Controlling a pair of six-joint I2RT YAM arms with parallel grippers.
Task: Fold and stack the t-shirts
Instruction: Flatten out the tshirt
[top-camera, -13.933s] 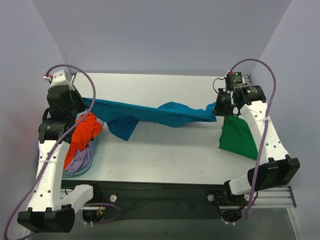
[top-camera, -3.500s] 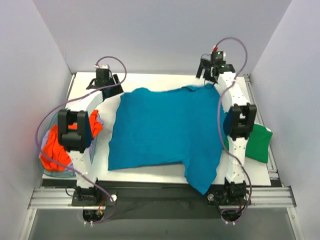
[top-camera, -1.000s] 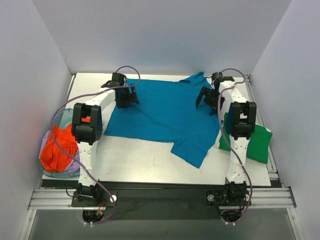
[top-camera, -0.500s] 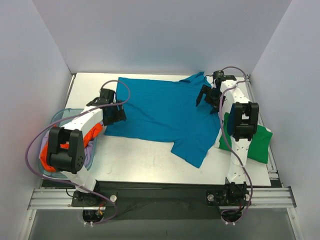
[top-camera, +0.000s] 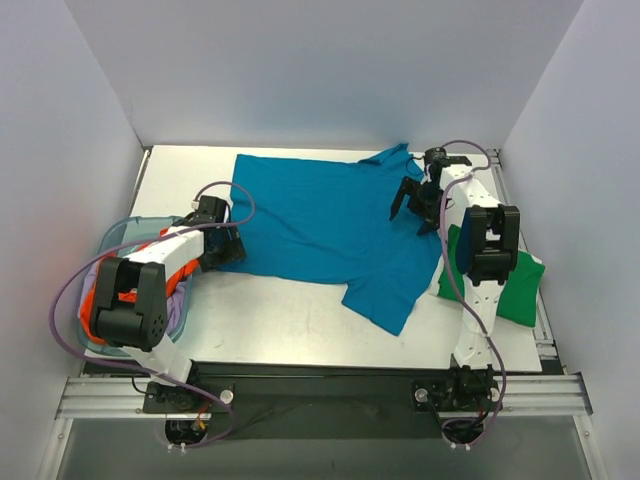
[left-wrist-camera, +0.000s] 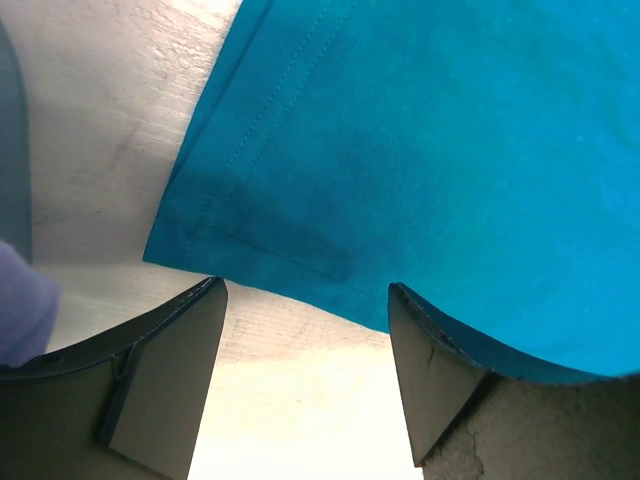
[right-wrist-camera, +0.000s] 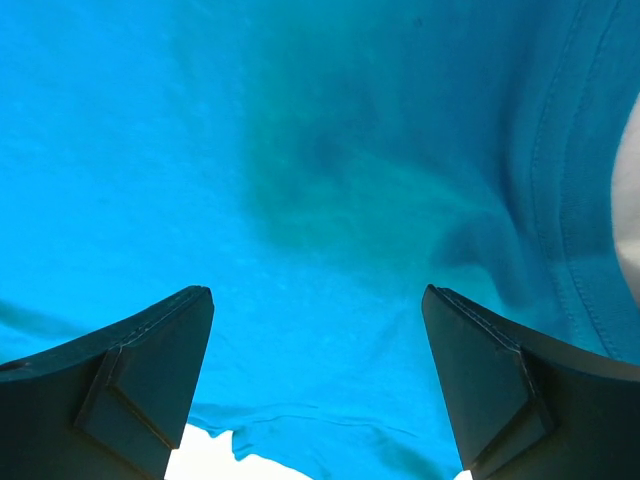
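A teal t-shirt (top-camera: 320, 225) lies spread flat on the white table, one sleeve (top-camera: 385, 300) trailing toward the front. My left gripper (top-camera: 228, 250) is open and empty at the shirt's near left corner; the left wrist view shows that hemmed corner (left-wrist-camera: 200, 240) just ahead of my open fingers (left-wrist-camera: 160, 380). My right gripper (top-camera: 412, 205) is open and empty low over the shirt's right part; the right wrist view is filled with teal cloth (right-wrist-camera: 320, 180). A folded green t-shirt (top-camera: 515, 285) lies at the right, partly behind the right arm.
A clear bin (top-camera: 105, 340) at the left edge holds an orange shirt (top-camera: 108, 305) and a lavender one (top-camera: 180, 300). Grey walls close in the back and sides. Bare table (top-camera: 280, 320) shows in front of the teal shirt.
Over the last second my left gripper has moved from the shirt's back left edge down to its near left corner. The right gripper has shifted only slightly. The shirt lies as before.
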